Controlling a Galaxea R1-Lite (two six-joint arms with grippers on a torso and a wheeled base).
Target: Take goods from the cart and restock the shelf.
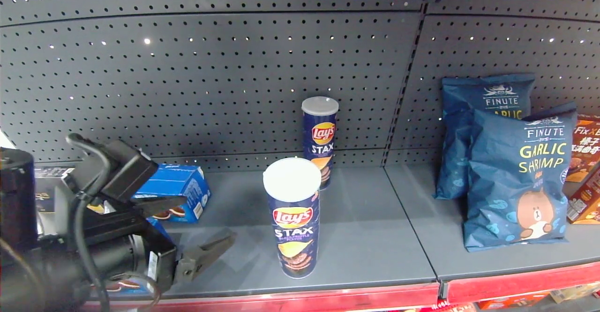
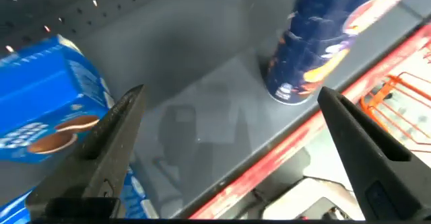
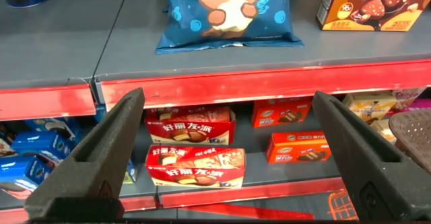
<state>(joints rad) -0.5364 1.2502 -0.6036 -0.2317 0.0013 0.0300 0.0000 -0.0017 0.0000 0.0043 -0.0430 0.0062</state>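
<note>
A: The front can point(image 1: 291, 218) stands upright near the red front edge of the shelf point(image 1: 370, 227). The left gripper point(image 1: 208, 220) is just beside it, jaws wide apart and holding nothing.
B: A careless sideways swing could knock it off. And the right gripper point(image 3: 229, 96)?
A: Jaws spread and empty, in front of the lower shelves point(image 3: 269, 190).

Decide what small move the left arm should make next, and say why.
Probably draw the left pincer straight back off the shelf to fetch more stock. It is open and empty, and the front chip can already stands upright near the shelf's front edge, clear of the pincer.
</note>
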